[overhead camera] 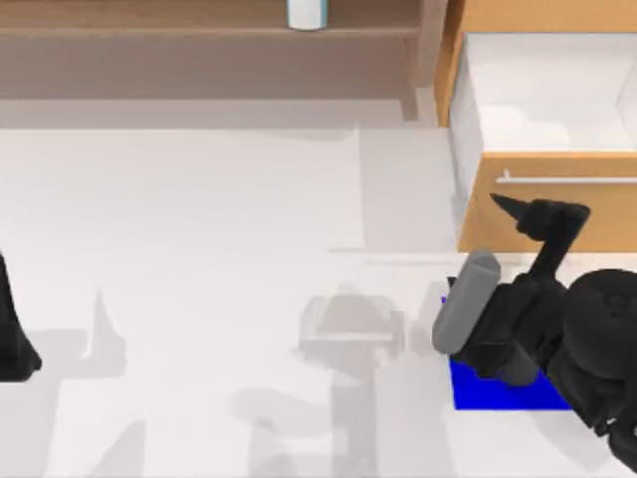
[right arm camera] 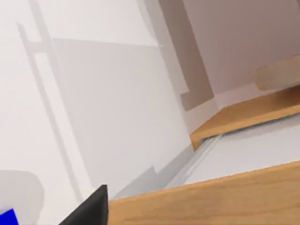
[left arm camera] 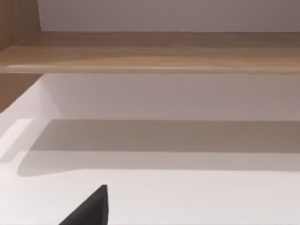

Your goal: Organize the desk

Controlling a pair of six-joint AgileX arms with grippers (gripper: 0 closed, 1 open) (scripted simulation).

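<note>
Reaching toward the open drawer, your right gripper sits just below its front panel; finger state unclear. Left arm parked at the desk's left edge.

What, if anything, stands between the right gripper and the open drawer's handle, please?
Nothing visible does. The right gripper hovers just below the drawer's handle at the desk's right side, with bare drawer front between them.

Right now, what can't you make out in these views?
- Blue mat: top view, mostly under the right arm.
- Right gripper by the open drawer: whether its fingers are open; right wrist view cuts them at the edge.
- Pale object on the shelf: cut by the top view's edge.
- Left arm: parked, cut by the left edge.
</note>
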